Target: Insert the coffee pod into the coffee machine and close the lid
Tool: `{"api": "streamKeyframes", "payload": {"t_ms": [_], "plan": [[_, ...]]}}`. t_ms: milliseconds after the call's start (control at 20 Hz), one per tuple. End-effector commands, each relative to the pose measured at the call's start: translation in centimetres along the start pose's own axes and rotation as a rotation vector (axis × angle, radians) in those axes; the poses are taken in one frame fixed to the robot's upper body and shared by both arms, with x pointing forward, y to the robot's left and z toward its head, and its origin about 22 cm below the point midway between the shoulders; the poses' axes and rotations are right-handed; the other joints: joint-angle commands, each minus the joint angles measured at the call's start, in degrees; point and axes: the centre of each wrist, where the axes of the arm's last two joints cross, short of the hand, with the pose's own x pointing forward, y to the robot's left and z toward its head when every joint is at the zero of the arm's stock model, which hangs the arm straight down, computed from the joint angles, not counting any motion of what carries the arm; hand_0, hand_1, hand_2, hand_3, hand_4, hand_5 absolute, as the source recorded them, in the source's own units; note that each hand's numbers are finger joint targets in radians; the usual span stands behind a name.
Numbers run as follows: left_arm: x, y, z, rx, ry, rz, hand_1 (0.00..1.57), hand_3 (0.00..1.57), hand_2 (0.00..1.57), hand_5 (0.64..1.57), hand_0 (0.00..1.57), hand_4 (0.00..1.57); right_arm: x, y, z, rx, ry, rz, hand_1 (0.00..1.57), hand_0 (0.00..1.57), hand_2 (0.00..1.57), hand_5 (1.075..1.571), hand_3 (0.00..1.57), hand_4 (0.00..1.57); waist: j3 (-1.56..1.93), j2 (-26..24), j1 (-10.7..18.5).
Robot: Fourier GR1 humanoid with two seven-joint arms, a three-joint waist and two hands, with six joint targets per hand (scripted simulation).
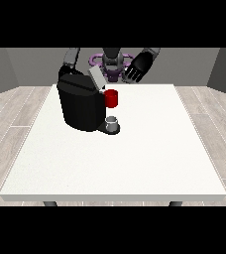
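A large white table [135,163] fills most of the front view, with the robot [113,60] small behind its far edge. On the table's far left part stands a black coffee machine [80,106], a bulky dark body. At its top a grey lid [97,78] is tilted up and open. Just below the lid, at the machine's front, a red thing at the machine [111,98] is the open holder. Under it, a small grey thing [113,121] stands on the machine's dark base tray [107,130]; whether this is the coffee pod cannot be told.

The hand at the view's right [134,74] hangs above the table's far edge, apart from the machine and to the right of the lid. Its fingers are spread and relaxed, pointing down, and it has hold of nothing.

The arm at the view's left [72,58] reaches down behind the machine. Its hand is hidden by the black body, so how its fingers lie cannot be told.
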Motion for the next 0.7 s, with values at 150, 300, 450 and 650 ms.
{"api": "streamKeyframes", "payload": {"t_ms": [150,300,450,650], "plan": [[2.1,7.0,0.5,0.109,-0.003,0.048,1.2,1.26,1.24,1.571,1.2,0.49,3.3,0.3,-1.4,-0.018,-0.085,0.004,0.0,0.0,0.0,1.571,0.0,0.0,-0.02,3.3,-3.1],[4.3,9.6,0.7,0.116,-0.028,0.009,1.22,1.26,1.27,1.571,1.22,0.47,4.8,-1.7,-3.0,-0.039,-0.106,0.002,0.0,0.0,0.0,1.571,0.0,0.04,0.0,5.4,-3.2],[3.8,10.6,1.2,0.18,0.004,-0.023,1.2,1.26,1.27,1.571,1.2,0.49,5.3,-0.5,-2.5,-0.015,-0.165,-0.025,0.0,0.0,0.0,1.571,0.0,0.26,0.0,8.7,-5.9],[6.3,12.0,1.0,0.195,-0.047,-0.025,1.22,1.23,1.28,1.571,1.22,0.48,5.8,-1.3,-3.4,-0.021,-0.151,-0.009,0.0,0.0,0.0,1.571,0.0,0.0,0.01,9.9,-5.5]]}}
